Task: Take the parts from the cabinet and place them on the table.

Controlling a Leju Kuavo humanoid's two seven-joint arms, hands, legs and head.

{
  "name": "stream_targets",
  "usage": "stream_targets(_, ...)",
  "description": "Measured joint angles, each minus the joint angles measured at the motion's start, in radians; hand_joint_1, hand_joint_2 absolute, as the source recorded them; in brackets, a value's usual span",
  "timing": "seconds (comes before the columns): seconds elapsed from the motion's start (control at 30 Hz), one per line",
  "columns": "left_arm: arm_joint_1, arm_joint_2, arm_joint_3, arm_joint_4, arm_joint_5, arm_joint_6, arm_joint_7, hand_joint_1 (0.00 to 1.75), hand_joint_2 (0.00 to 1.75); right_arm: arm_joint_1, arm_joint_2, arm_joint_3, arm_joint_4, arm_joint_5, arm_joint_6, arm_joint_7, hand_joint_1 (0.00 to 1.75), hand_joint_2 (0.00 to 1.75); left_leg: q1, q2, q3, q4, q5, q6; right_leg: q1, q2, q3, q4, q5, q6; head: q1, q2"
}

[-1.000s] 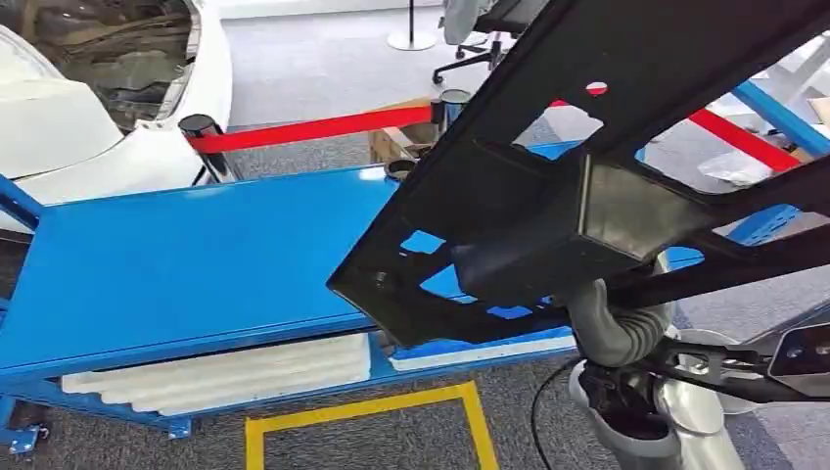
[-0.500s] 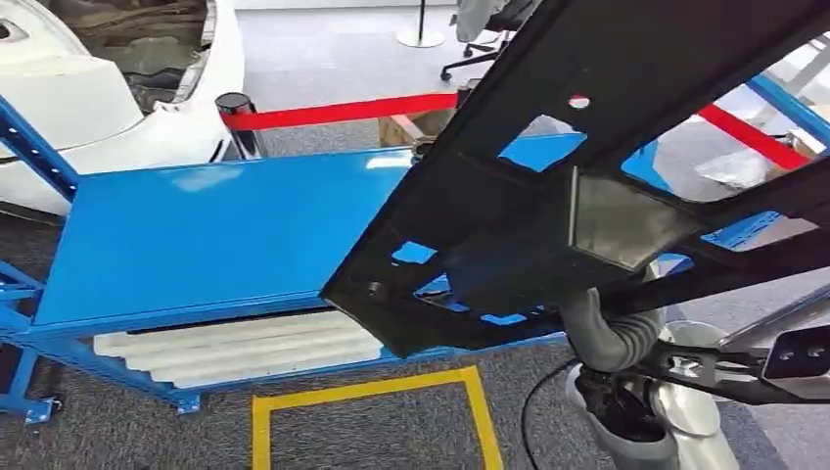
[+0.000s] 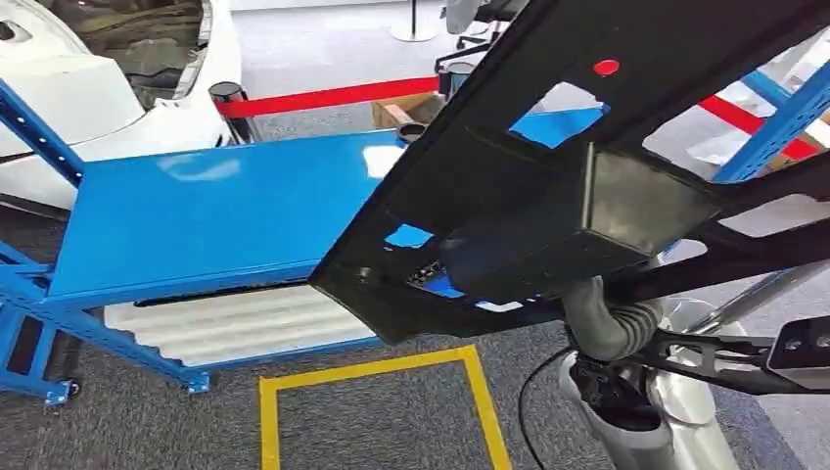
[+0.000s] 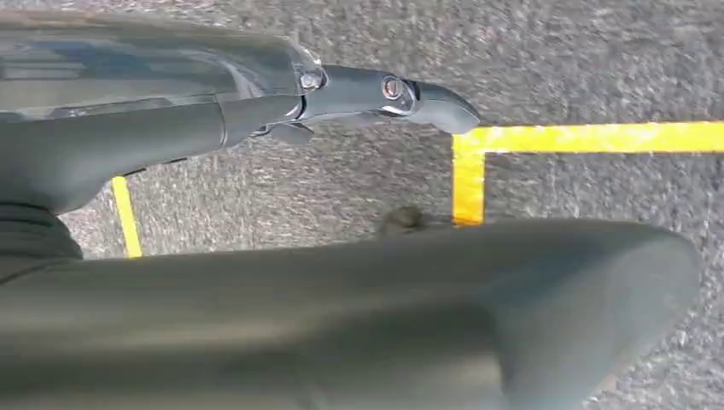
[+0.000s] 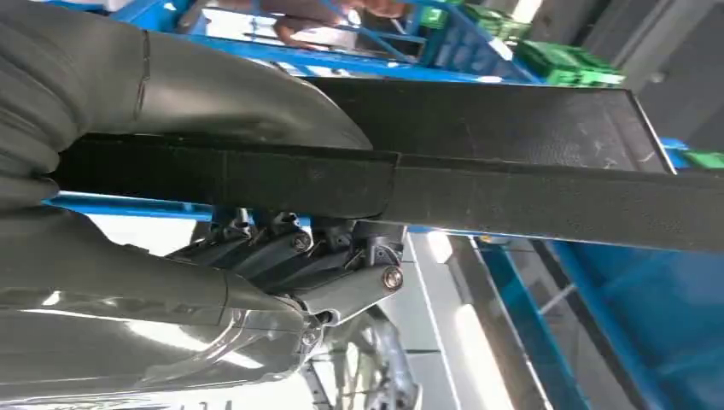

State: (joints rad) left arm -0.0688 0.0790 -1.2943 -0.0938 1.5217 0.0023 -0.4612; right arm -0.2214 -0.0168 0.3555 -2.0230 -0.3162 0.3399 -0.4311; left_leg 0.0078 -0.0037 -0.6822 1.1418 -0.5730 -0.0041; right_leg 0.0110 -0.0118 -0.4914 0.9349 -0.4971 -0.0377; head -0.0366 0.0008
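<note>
The right hand (image 5: 213, 213) grasped the large flat black perforated panel (image 3: 587, 166), thumb on one face and fingers on the other; the panel hung tilted above the near right end of the blue metal table (image 3: 225, 211); the left hand (image 4: 341, 282) hung over grey carpet (image 4: 580, 68), fingers extended, holding nothing.

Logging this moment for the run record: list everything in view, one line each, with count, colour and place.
black panel part: one, black with cut-outs, held up over the table's right end
table: one, blue, ahead of the robot
foam sheets: a white stack, lower shelf
barrier tape: red, behind the table
floor marking: yellow outline on grey carpet
car body: white, far left
right hand: grips the panel's edge
left hand: hangs over the carpet, holding nothing
</note>
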Motion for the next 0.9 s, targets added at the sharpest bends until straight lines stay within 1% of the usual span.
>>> stream_targets(0.03,-0.001,0.002,0.0,0.0,0.0,0.0,0.0,0.0,1.75,0.0,0.001,0.0,0.002,0.0,0.0,0.0,1.75,1.75,0.001,0.0,-0.017,0.078,-0.043,-0.005,0.0,-0.002,-0.015,0.002,0.009,0.0,0.0,0.0)
stream_targets(0.07,-0.001,0.002,0.0,0.0,0.0,0.0,0.0,0.0,1.75,0.0,0.001,0.0,0.003,-0.002,0.0,0.0,1.75,1.75,0.004,0.0,-0.025,0.142,-0.06,-0.011,0.0,-0.003,-0.032,0.008,0.02,0.002,0.0,0.0)
stream_targets(0.1,-0.001,0.003,0.0,0.0,0.0,0.0,0.0,0.0,1.75,0.0,0.001,0.001,0.005,-0.002,0.0,0.0,1.75,1.75,0.008,0.0,-0.017,0.17,-0.039,-0.016,-0.002,-0.003,-0.052,0.015,0.028,0.005,0.0,0.0)
stream_targets(0.13,-0.001,0.004,0.0,0.0,0.0,0.0,0.0,0.0,1.75,0.0,0.001,0.001,0.005,-0.002,0.0,0.0,1.75,1.75,0.012,0.0,0.006,0.155,-0.002,-0.021,-0.004,-0.004,-0.071,0.024,0.035,0.009,0.0,0.0)
stream_targets(0.17,-0.002,0.005,0.0,0.0,0.0,0.0,0.0,0.0,1.75,0.0,0.001,0.001,0.007,-0.002,0.001,0.0,1.75,1.75,0.017,0.001,0.049,0.105,0.037,-0.026,-0.007,-0.003,-0.09,0.036,0.041,0.014,0.0,0.0)
stream_targets(0.2,-0.003,0.005,0.0,0.0,0.0,0.0,0.0,0.0,1.75,0.0,0.001,0.001,0.007,-0.002,0.001,0.0,1.75,1.75,0.022,0.001,0.103,0.03,0.059,-0.032,-0.01,-0.003,-0.108,0.05,0.045,0.019,0.0,0.0)
stream_targets(0.23,-0.005,0.005,0.0,0.0,0.0,0.0,-0.001,0.0,1.75,0.0,0.002,0.002,0.007,-0.002,0.002,0.0,1.75,1.75,0.028,0.001,0.163,-0.051,0.05,-0.036,-0.01,-0.002,-0.123,0.066,0.047,0.024,0.0,0.0)
stream_targets(0.27,-0.008,0.006,0.0,0.0,0.0,0.0,-0.001,0.0,1.75,-0.003,0.003,0.002,0.006,-0.003,0.002,0.0,1.75,1.75,0.025,-0.001,0.207,-0.125,0.02,-0.036,-0.005,-0.001,-0.14,0.085,0.047,0.029,0.0,0.0)
stream_targets(0.3,-0.01,0.006,0.0,0.0,0.0,0.0,-0.001,0.0,1.75,-0.002,0.004,0.002,0.007,-0.003,0.002,0.0,1.75,1.75,0.025,-0.003,0.204,-0.135,0.005,-0.018,-0.005,-0.002,-0.147,0.089,0.056,0.038,0.002,0.0)
stream_targets(0.33,-0.012,0.008,0.0,0.0,0.0,0.0,-0.002,0.0,1.75,-0.003,0.004,0.002,0.007,-0.004,0.003,0.0,1.75,1.75,0.022,-0.004,0.198,-0.135,0.004,-0.017,-0.006,-0.001,-0.154,0.09,0.065,0.046,0.002,0.0)
stream_targets(0.37,-0.011,0.008,0.0,0.0,0.0,0.0,-0.002,0.0,1.75,-0.003,0.004,0.004,0.007,-0.004,0.005,0.0,1.75,1.75,0.019,-0.004,0.189,-0.13,0.009,-0.009,-0.007,-0.001,-0.159,0.088,0.077,0.054,0.002,0.0)
stream_targets(0.4,-0.008,0.007,0.0,0.0,0.0,0.0,-0.002,0.0,1.75,-0.002,0.004,0.005,0.007,-0.005,0.006,0.0,1.75,1.75,0.023,-0.002,0.177,-0.134,0.021,0.006,-0.007,0.001,-0.165,0.089,0.083,0.059,0.002,0.0)
stream_targets(0.43,-0.008,0.007,0.0,0.0,0.0,0.0,-0.002,0.0,1.75,-0.002,0.004,0.006,0.008,-0.008,0.006,-0.001,1.75,1.75,0.024,0.004,0.167,-0.133,0.031,0.018,-0.011,0.002,-0.176,0.1,0.047,0.064,0.002,0.0)
stream_targets(0.47,-0.008,0.007,0.0,0.0,0.0,0.0,-0.002,0.0,1.75,-0.002,0.004,0.007,0.008,-0.011,0.007,0.0,1.75,1.75,0.023,0.005,0.154,-0.133,0.043,0.025,-0.013,0.002,-0.186,0.141,-0.016,0.066,0.004,0.0)
stream_targets(0.5,-0.009,0.008,0.0,0.0,0.0,0.0,-0.002,0.0,1.75,-0.002,0.004,0.008,0.008,-0.015,0.008,-0.001,1.75,1.75,0.022,0.005,0.142,-0.133,0.052,0.029,-0.015,0.002,-0.199,0.206,-0.073,0.069,0.004,0.0)
stream_targets(0.53,-0.009,0.008,0.0,0.0,0.0,0.0,-0.002,0.0,1.75,-0.002,0.004,0.009,0.008,-0.017,0.008,-0.001,1.75,1.75,0.02,0.005,0.13,-0.133,0.063,0.032,-0.016,0.002,-0.213,0.279,-0.118,0.072,0.004,0.0)
stream_targets(0.57,-0.009,0.008,0.0,0.0,0.0,0.002,-0.002,0.0,1.75,-0.001,0.004,0.009,0.008,-0.018,0.008,-0.001,1.75,1.75,0.017,0.006,0.117,-0.133,0.072,0.033,-0.016,0.002,-0.223,0.348,-0.143,0.075,0.004,0.0)
stream_targets(0.6,-0.009,0.009,-0.001,0.0,0.0,0.002,-0.002,0.0,1.75,0.0,0.004,0.009,0.008,-0.019,0.007,-0.001,1.75,1.75,0.014,0.006,0.104,-0.133,0.082,0.033,-0.016,0.002,-0.22,0.387,-0.135,0.076,0.004,0.0)
stream_targets(0.63,-0.009,0.009,-0.002,0.0,0.0,0.004,-0.002,0.0,1.75,0.001,0.004,0.009,0.008,-0.02,0.008,-0.001,1.75,1.75,0.011,0.007,0.091,-0.133,0.092,0.033,-0.016,0.002,-0.199,0.381,-0.105,0.075,0.004,0.0)
stream_targets(0.67,-0.009,0.009,-0.002,0.0,0.0,0.006,-0.002,0.0,1.75,0.001,0.004,0.009,0.008,-0.02,0.008,-0.002,1.75,1.75,0.008,0.006,0.08,-0.133,0.101,0.033,-0.015,0.003,-0.16,0.338,-0.07,0.072,0.004,0.0)
stream_targets(0.7,-0.009,0.009,-0.003,0.0,0.0,0.006,-0.002,0.0,1.75,0.0,0.004,0.009,0.008,-0.02,0.008,-0.002,1.75,1.75,0.004,0.006,0.071,-0.133,0.109,0.033,-0.012,0.005,-0.1,0.254,-0.042,0.062,0.004,0.0)
stream_targets(0.73,-0.009,0.008,-0.004,0.0,0.0,0.007,-0.002,0.0,1.75,-0.001,0.004,0.009,0.007,-0.021,0.008,-0.002,1.75,1.75,0.005,0.005,0.067,-0.133,0.117,0.032,-0.006,0.007,-0.029,0.156,-0.037,0.048,0.004,0.0)
stream_targets(0.77,-0.008,0.005,-0.005,0.0,0.0,0.008,-0.002,0.0,1.75,-0.002,0.004,0.01,0.006,-0.021,0.008,-0.002,1.75,1.75,0.0,0.005,0.064,-0.132,0.122,0.027,0.004,0.007,0.037,0.069,-0.055,0.035,0.004,0.0)
stream_targets(0.8,-0.008,0.005,-0.006,0.0,0.0,0.008,-0.003,0.0,1.75,-0.003,0.004,0.009,0.006,-0.021,0.008,-0.003,1.75,1.75,0.0,0.005,0.063,-0.132,0.129,0.021,0.004,0.006,0.059,0.02,-0.068,0.031,0.003,0.0)
stream_targets(0.83,-0.008,0.006,-0.006,0.0,0.001,0.009,-0.003,0.0,1.75,-0.003,0.004,0.009,0.006,-0.021,0.008,-0.004,1.75,1.75,0.003,0.006,0.06,-0.133,0.137,0.016,0.008,0.006,0.054,0.018,-0.067,0.03,0.003,0.0)
stream_targets(0.87,-0.008,0.006,-0.006,0.0,0.001,0.009,-0.003,0.0,1.75,-0.003,0.004,0.009,0.006,-0.021,0.008,-0.004,1.75,1.75,0.004,0.007,0.056,-0.135,0.144,0.01,0.009,0.007,0.051,0.017,-0.067,0.029,0.003,0.0)
stream_targets(0.9,-0.007,0.006,-0.006,0.0,0.001,0.01,-0.003,0.0,1.75,-0.002,0.004,0.009,0.006,-0.021,0.008,-0.004,1.75,1.75,0.001,0.007,0.055,-0.137,0.15,0.004,0.007,0.006,0.046,0.012,-0.06,0.022,0.003,0.0)
